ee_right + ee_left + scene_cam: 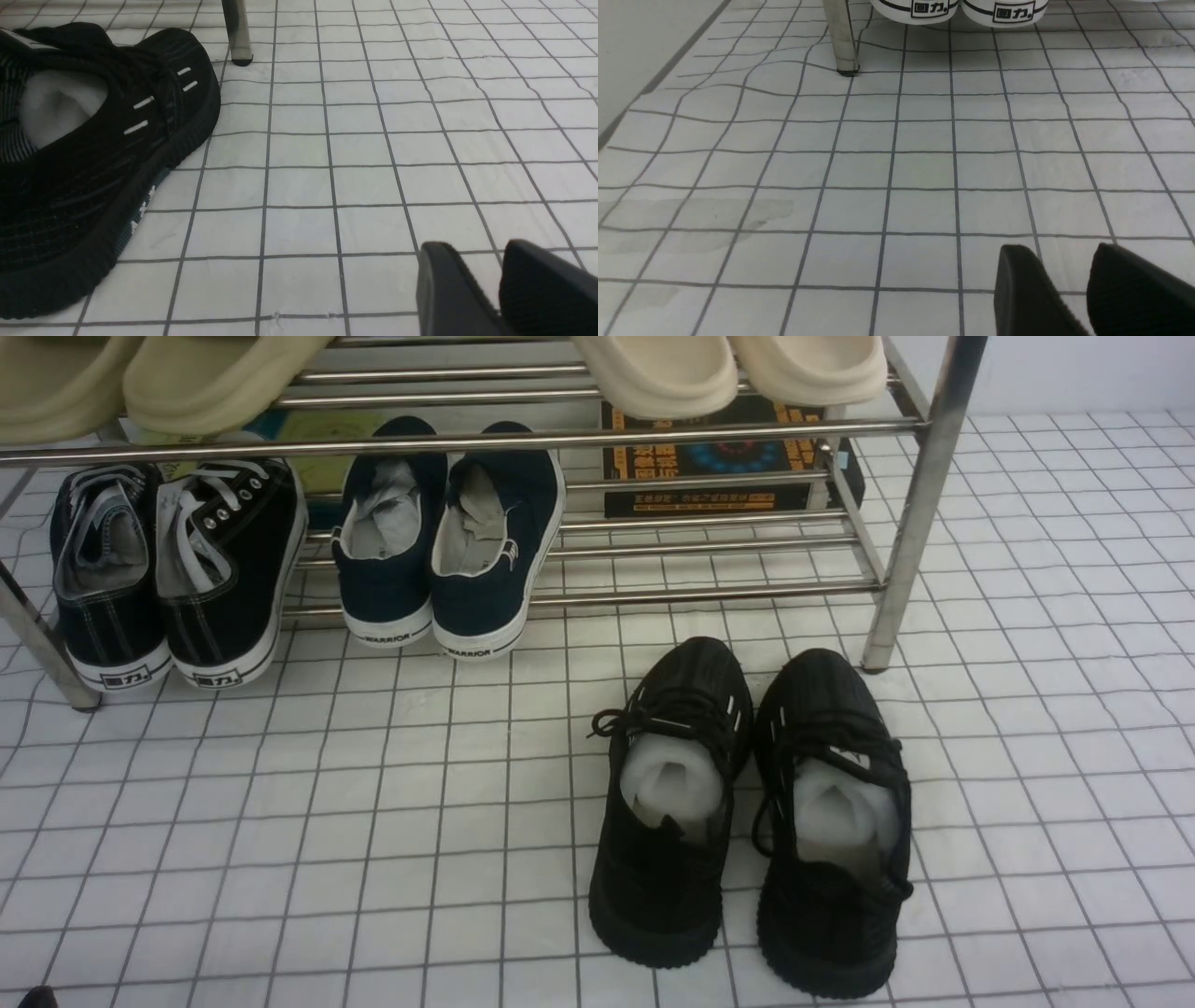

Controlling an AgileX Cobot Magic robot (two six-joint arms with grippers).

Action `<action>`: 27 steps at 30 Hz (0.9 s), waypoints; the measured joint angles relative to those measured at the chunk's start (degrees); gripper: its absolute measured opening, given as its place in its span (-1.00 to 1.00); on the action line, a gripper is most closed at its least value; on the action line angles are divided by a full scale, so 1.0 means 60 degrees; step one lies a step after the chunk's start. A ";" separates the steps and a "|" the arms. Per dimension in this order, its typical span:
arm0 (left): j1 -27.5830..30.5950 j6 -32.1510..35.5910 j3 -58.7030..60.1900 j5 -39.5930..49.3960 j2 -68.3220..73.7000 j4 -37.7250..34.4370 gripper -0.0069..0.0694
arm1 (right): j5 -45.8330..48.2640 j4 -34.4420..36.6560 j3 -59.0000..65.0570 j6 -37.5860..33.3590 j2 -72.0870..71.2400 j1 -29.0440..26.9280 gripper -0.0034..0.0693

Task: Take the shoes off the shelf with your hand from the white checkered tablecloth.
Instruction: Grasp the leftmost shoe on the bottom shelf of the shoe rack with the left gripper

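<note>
You find the black canvas shoes point(173, 569) at ten o'clock in the front view, on the lower tier of the steel shelf point(920, 504), their white heel tabs point(1008, 10) stamped with a boxed Chinese mark. Just beside them stand the navy slip-ons point(448, 541) lettered WARRIOR, while the all-black knit sneakers point(747, 812) sit on the white checkered tablecloth point(327, 821) at five o'clock. Your left gripper point(1069, 280) and right gripper point(486, 280) each hover over bare cloth, fingers slightly parted, holding nothing.

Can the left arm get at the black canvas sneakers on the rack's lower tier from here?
Probably yes. Bare checkered tablecloth lies between the left gripper and the sneakers' white heels. The rack's leg stands beside them, and an upper bar crosses just above, limiting overhead room.
</note>
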 joint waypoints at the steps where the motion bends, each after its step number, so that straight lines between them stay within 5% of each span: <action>1: 0.0000 -0.0380 0.0000 -0.0022 0.0000 -0.0380 -0.19 | 0.0000 0.0000 0.0000 0.0000 0.0000 0.0000 -0.35; 6: 0.0000 -0.4597 0.0000 -0.0060 0.0000 -0.5042 -0.19 | 0.0000 0.0000 0.0000 0.0000 0.0000 0.0000 -0.33; 10: 0.0000 -0.6732 0.0029 -0.0064 0.0000 -0.7182 -0.19 | 0.0000 0.0000 0.0000 0.0000 0.0000 0.0000 -0.33; 22: 0.0000 -0.6343 -0.0058 -0.2319 0.0000 -0.4939 -0.20 | 0.0000 0.0000 0.0000 0.0000 0.0000 0.0000 -0.32; 27: 0.0000 -0.4151 -0.2008 -0.3468 0.0740 -0.3722 -0.58 | 0.0000 0.0000 0.0000 -0.0008 0.0000 0.0000 -0.30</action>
